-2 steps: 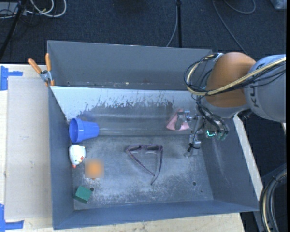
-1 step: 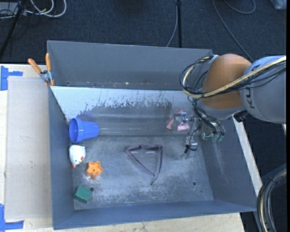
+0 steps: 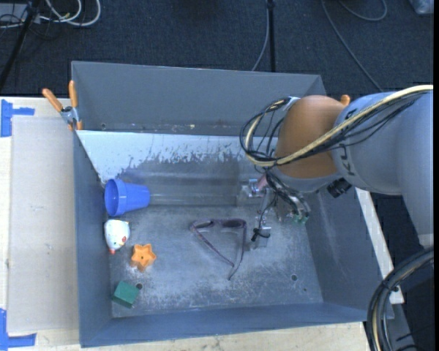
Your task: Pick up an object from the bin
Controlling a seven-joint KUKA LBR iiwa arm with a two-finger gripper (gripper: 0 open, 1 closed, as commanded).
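My gripper (image 3: 260, 234) hangs low over the right middle of the bin, its dark fingertips just above the floor. A pair of dark-framed glasses (image 3: 221, 235) lies folded open on the bin floor right beside it, one thin arm running down towards the front. The fingertips sit at the right end of the glasses' frame; whether they touch it I cannot make out.
Along the bin's left side lie a blue plastic cup (image 3: 125, 196) on its side, a small white toy (image 3: 116, 233), an orange star-shaped piece (image 3: 142, 254) and a green block (image 3: 124, 293). The orange wrist cover and looped cables hang above the gripper.
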